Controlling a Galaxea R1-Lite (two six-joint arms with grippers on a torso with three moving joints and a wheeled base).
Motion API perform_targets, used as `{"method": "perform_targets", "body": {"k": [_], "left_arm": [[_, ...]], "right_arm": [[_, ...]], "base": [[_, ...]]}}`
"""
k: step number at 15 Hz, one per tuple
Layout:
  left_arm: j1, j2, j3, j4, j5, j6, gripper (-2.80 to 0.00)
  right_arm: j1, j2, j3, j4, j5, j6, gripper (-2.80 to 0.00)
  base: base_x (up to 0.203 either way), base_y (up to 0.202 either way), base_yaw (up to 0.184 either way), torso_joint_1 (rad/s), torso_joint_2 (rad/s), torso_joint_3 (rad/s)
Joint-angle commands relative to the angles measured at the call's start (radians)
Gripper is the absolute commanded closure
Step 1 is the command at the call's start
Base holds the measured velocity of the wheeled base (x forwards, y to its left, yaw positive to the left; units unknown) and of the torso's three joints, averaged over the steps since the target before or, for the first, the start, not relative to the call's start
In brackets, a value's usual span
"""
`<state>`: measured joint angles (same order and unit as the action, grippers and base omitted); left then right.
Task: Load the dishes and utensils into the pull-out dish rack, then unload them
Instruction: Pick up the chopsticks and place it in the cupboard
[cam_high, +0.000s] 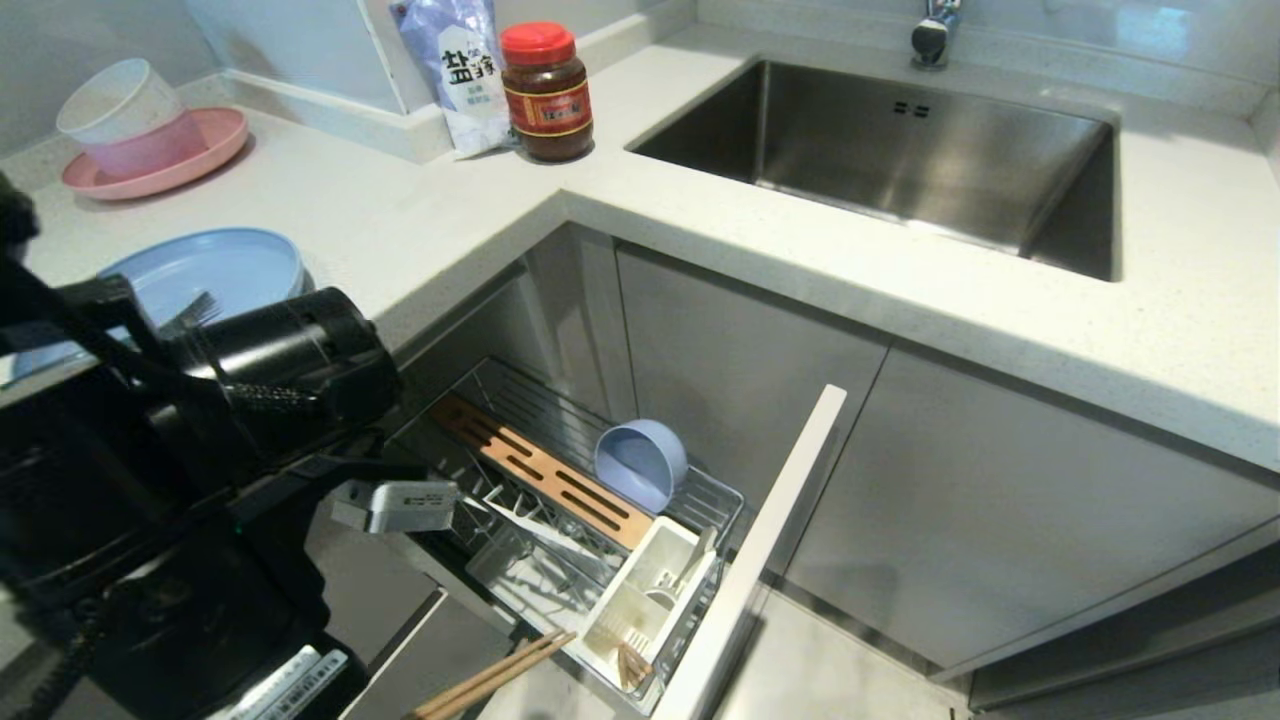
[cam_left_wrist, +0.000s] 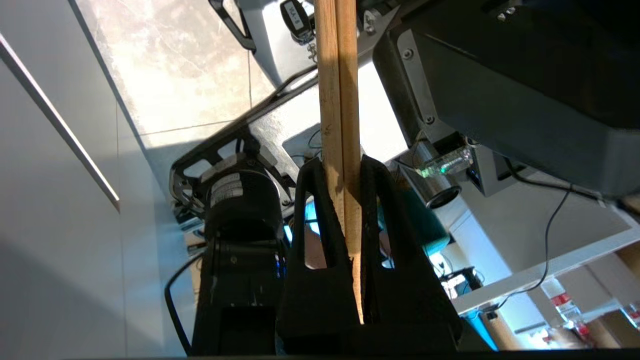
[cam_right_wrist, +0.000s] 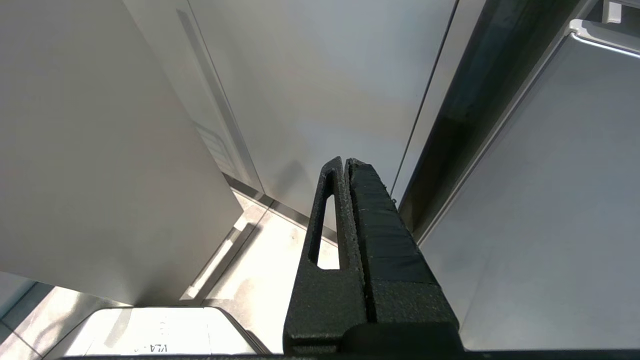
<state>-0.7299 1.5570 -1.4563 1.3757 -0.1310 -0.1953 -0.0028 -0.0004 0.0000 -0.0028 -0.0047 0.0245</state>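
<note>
Now | left pincer (cam_left_wrist: 342, 167) clamps chopsticks (cam_left_wrist: 340, 90) between its fingers | right pincer (cam_right_wrist: 346, 162) closed, empty

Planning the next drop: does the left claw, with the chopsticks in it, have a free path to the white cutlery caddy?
Probably yes. The left claw is shut on the chopsticks, whose tips hang just beside the white cutlery caddy; the caddy's top is open, with nothing between.

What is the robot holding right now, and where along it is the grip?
The left gripper is shut on the pair of light wooden chopsticks, pinching near one end. The right gripper is shut on nothing.
</note>
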Motion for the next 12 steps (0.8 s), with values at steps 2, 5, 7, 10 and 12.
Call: {"method": "perform_targets", "body": {"k": [2,5,7,10,12], "left_arm": [[0.017,0.076,0.021,-0.025,0.008,0.023,0.00],[0.023,0.137,0.025,-0.061,0.044,0.031,0.00],[0.023,0.178,0.023,-0.080,0.049,0.034,0.00],[0.023,0.231,0.016,-0.098,0.050,0.082,0.00],[0.023,0.272,0.014,-0.103,0.059,0.100,0.00]], "right_arm": [[0.000,-0.004,0.002,0.000,0.000,0.000,0.00],[0.000,-0.004,0.002,0.000,0.000,0.000,0.00],[0.000,-0.004,0.002,0.000,0.000,0.000,0.00],[0.000,-0.004,0.002,0.000,0.000,0.000,0.00],[0.000,-0.004,0.002,0.000,0.000,0.000,0.00]], "base": [[0.000,0.000,0.000,0.000,0.00,0.000],[0.000,0.000,0.000,0.000,0.00,0.000],[0.000,0.000,0.000,0.000,0.00,0.000],[0.000,0.000,0.000,0.000,0.00,0.000],[0.000,0.000,0.000,0.000,0.00,0.000]]}}
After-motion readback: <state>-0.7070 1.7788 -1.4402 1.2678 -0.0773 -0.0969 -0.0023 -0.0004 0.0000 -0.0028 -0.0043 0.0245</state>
